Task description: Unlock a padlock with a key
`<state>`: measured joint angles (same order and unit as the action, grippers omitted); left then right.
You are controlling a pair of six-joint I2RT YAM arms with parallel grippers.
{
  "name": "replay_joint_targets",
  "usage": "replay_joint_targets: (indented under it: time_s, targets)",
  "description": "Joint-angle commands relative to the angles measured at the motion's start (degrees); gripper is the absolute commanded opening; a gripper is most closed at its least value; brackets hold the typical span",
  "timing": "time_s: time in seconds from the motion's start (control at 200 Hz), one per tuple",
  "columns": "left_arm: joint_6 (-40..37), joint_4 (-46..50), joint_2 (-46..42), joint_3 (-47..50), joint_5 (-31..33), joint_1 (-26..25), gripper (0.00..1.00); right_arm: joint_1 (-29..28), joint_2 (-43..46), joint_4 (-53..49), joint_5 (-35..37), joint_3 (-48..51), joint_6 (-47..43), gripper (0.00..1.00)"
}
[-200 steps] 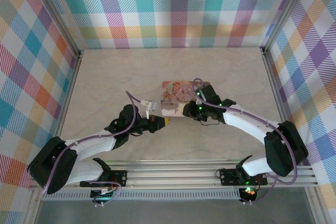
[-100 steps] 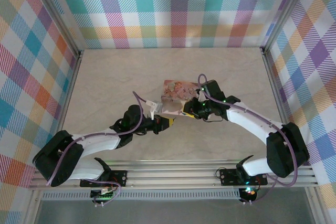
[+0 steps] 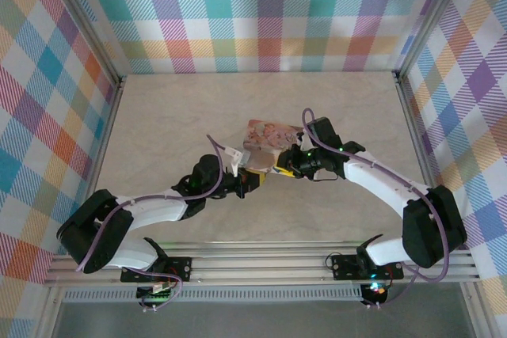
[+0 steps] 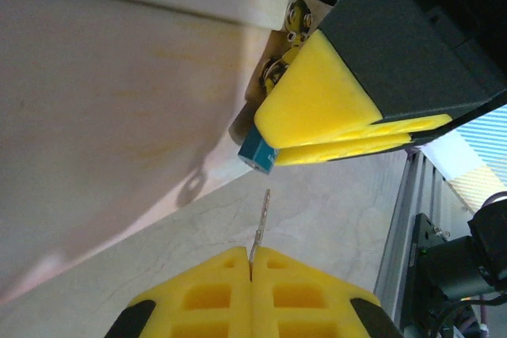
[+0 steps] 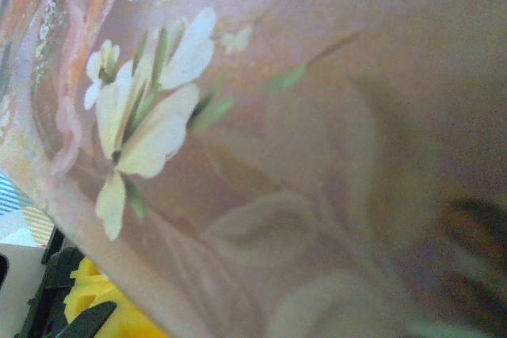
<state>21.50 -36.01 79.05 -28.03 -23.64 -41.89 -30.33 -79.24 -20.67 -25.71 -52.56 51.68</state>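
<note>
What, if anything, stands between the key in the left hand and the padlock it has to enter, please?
Nothing visible does. The key, pinched in the left hand, points across an open gap at the teal padlock gripped by the right hand. The pink box lies beside that line, not across it.
</note>
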Motion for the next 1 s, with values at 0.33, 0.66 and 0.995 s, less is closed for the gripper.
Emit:
replay_joint_targets:
  time_s: [0.33,0.66,0.995]
  targets:
    - [-0.8,-4.1,4.4,-3.1,-0.3,-0.9,0.0,0.9,0.2,0.9,-4.1,-2.9,1.7,0.0]
    - [2.7,-8.9,7.0,-4.0,-2.5,-0.9,0.0,1.4,0.1,1.2,-5.2,-2.7,1.4,0.0]
    - [3.9,-11.3,8.2,-4.2,-2.5,-1.2,0.0,2.2,-0.3,1.2,-6.3,-2.9,1.0,0.0]
